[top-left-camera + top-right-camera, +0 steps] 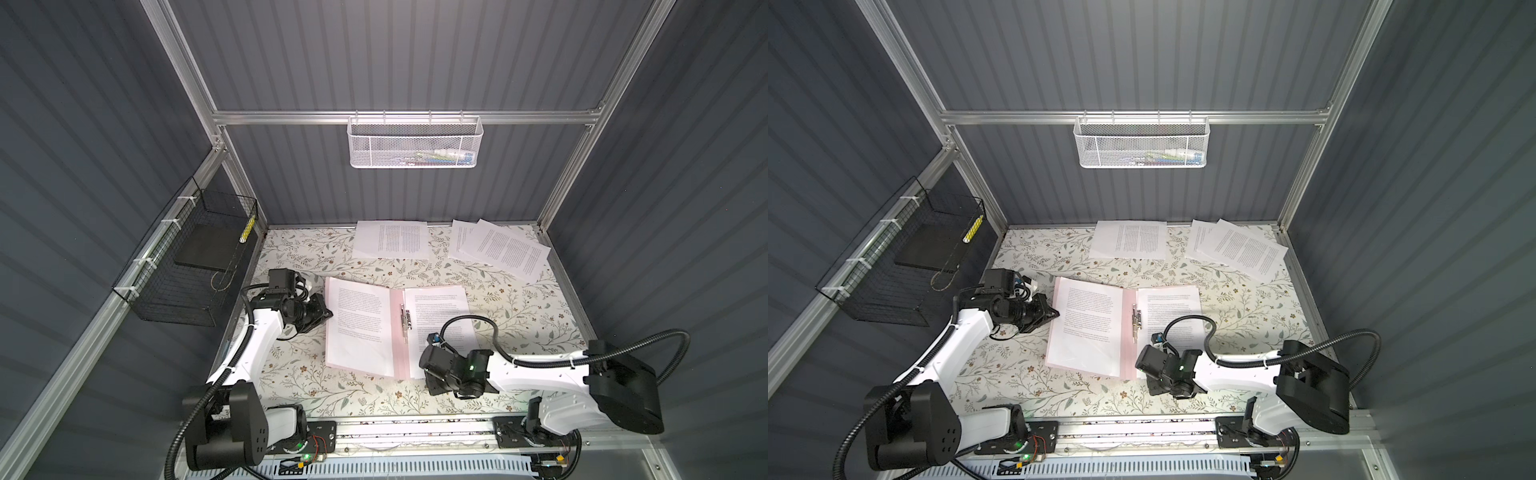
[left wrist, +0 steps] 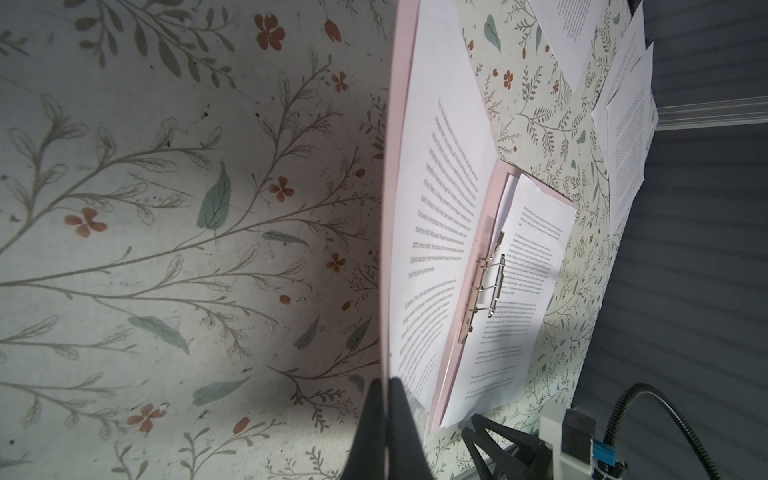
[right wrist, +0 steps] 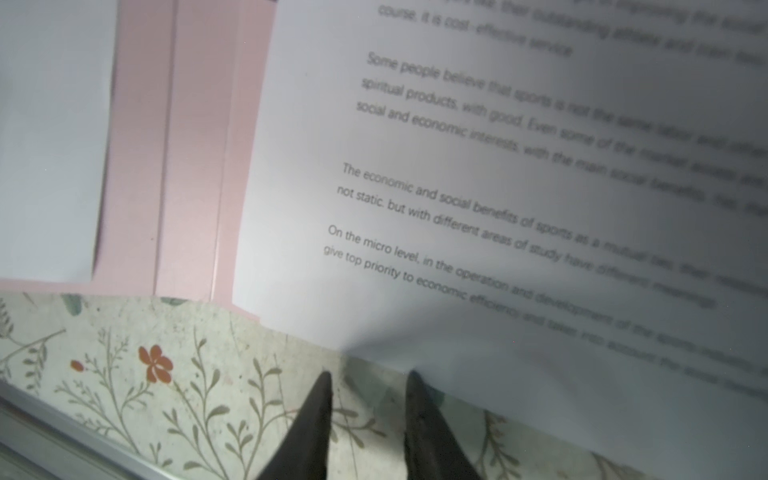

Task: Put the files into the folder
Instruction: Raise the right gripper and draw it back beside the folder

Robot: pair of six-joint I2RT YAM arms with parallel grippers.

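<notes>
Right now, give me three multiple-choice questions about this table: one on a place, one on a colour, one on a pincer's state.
1. The loose sheets lie along which edge of the table? A far B near C left
2. The folder is: A blue B pale pink C green
3. The right pincer is: A open B shut on a sheet C shut on the folder
Answers: A, they lie by the back wall; B, its open covers are pink; A, its fingertips stand apart with nothing between.

Matt card folder [image 1: 398,353]; shiny metal clip [image 1: 404,318] — paper files [image 1: 390,240].
</notes>
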